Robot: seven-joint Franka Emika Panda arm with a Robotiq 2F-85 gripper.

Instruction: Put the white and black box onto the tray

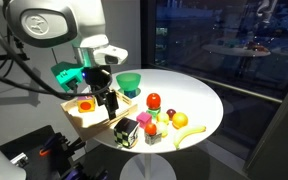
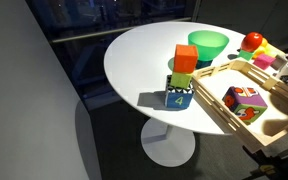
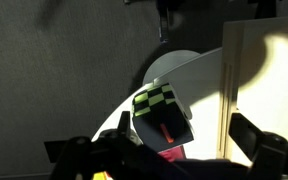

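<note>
Box [image 1: 127, 129] black (white patches); tray [image 1: 84, 118] pale wood.

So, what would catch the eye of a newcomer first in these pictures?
The large white robot arm fills the upper left of an exterior view, its gripper by the tray. On the round white table, the white and black box sits near the front edge, next to bright fruits. In an exterior view, a stack of coloured blocks stands in front of the green bowl.

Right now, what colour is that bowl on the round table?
Green. The bowl shows best in an exterior view.
</note>
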